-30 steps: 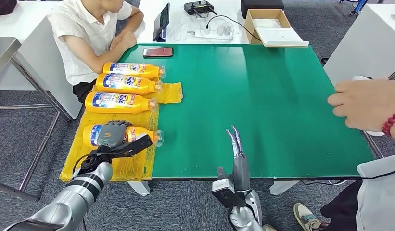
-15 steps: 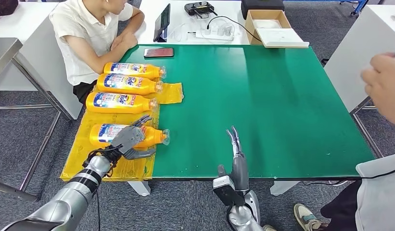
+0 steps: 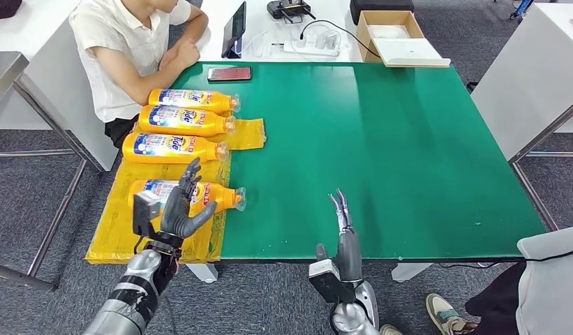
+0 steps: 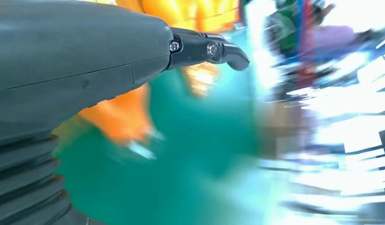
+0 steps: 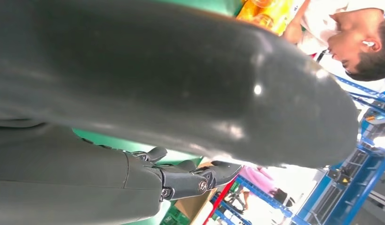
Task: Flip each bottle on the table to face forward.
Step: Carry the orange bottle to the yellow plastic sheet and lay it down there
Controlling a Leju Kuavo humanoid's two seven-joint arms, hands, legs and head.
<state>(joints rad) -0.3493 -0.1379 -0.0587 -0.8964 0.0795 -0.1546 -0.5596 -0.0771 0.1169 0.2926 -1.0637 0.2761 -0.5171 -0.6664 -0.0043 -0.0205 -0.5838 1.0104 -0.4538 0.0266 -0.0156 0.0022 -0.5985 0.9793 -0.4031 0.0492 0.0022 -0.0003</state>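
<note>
Your left hand [image 3: 179, 209] just let go and lifted, fingers spread.
Nearest orange plastic detergent bottle [image 3: 217, 197] lies crosswise just beyond it, cap toward the right hand [image 3: 341, 209].

Orange bottles on yellow

Four orange bottles [image 3: 189, 147] with blue-and-white labels lie on a yellow sheet [image 3: 123, 223]; green table [image 3: 381, 139]; caps look clear, perhaps.

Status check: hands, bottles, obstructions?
Left hand open, raised over nearest bottle. Right hand open at table edge. Four bottles lying, labels up. Nothing blocking.
</note>
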